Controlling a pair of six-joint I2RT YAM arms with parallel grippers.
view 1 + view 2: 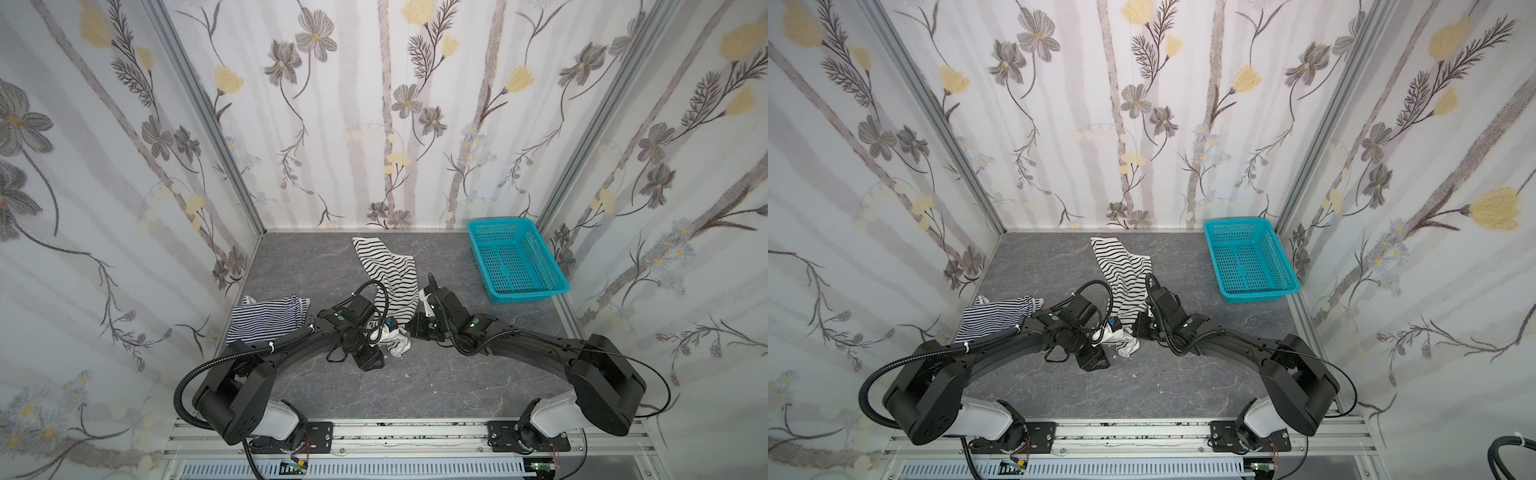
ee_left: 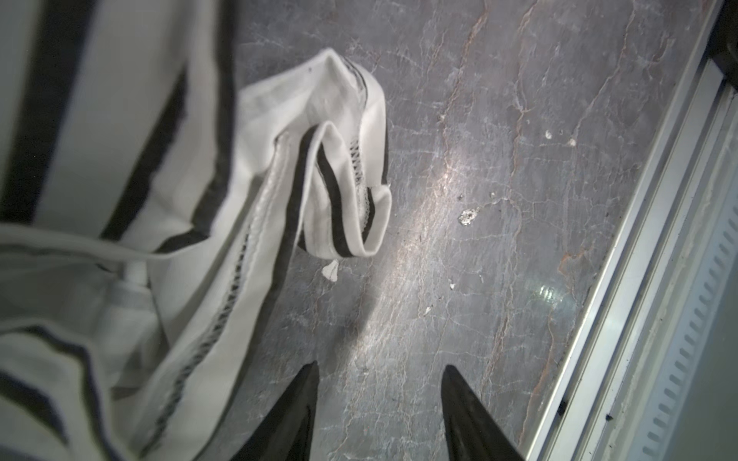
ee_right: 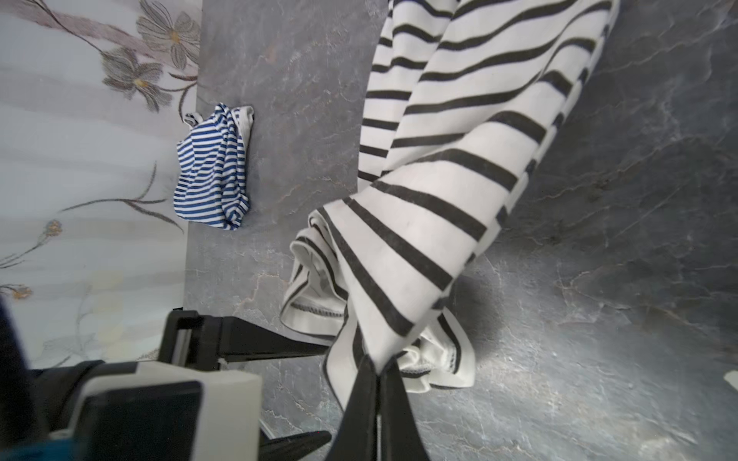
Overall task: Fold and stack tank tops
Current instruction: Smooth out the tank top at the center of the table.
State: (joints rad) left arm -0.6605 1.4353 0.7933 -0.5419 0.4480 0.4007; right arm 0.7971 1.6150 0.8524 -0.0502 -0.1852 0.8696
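Where right tool [image 3: 379, 370] grips, wide-striped top [image 1: 388, 270] stretches front-to-back

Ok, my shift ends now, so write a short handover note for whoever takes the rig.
The right end effector is shut on an edge of the wide-striped top, crumpled mid-table.
The left end effector is open, holding nothing, beside that top.
The navy-striped top lies folded by the left wall; the basket sits far right.
Nothing stacked yet; the wide-striped top still needs folding and stacking.

Table [image 1: 436, 386]: navy top [image 1: 266, 316], black-striped top [image 1: 386, 266], basket [image 1: 528, 294]
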